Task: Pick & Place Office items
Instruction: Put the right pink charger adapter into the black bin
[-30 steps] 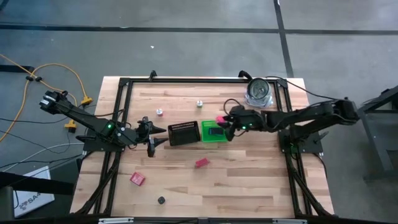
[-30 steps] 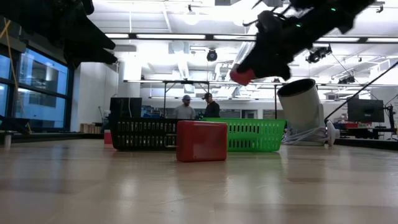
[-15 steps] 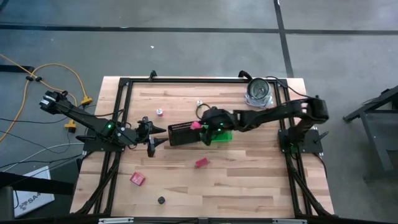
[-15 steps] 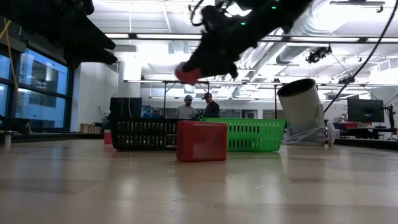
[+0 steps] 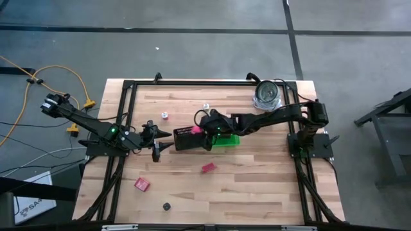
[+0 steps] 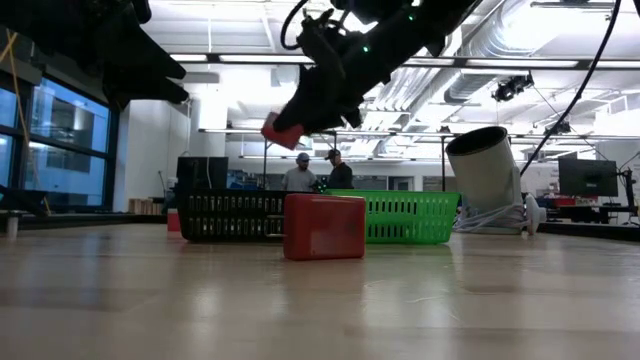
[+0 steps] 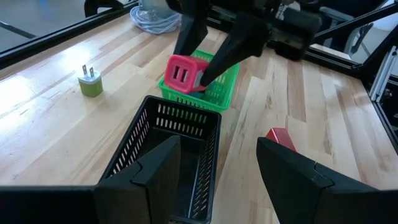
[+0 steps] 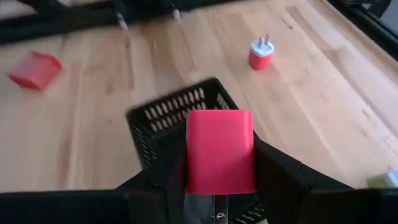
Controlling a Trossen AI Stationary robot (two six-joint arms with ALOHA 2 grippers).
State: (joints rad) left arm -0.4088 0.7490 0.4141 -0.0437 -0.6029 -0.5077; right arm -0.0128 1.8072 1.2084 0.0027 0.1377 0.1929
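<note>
Pink charger block held over the black mesh tray

The right gripper (image 5: 200,129) is closed on one pink block (image 5: 196,129) with two slots on its face, and it holds this block in the air above the end of the black mesh tray (image 5: 186,138) that is next to the green bin (image 5: 226,140). The left gripper (image 5: 168,140) waits at the other end of the mesh tray; its fingers (image 7: 297,176) are apart and hold nothing.

On the table (image 5: 257,192) I count two red blocks (image 5: 208,168) (image 5: 142,185), one small black round piece (image 5: 166,206), one pink plug piece with prongs (image 5: 164,116) and one greenish plug piece (image 5: 206,107). There is one mesh tray, one green bin and one shiny silver round object (image 5: 267,94) near the far corner.

The right arm covers a part of the green bin from above, so its inside is hard to see. In the low view one red block hides the place where the two containers meet
</note>
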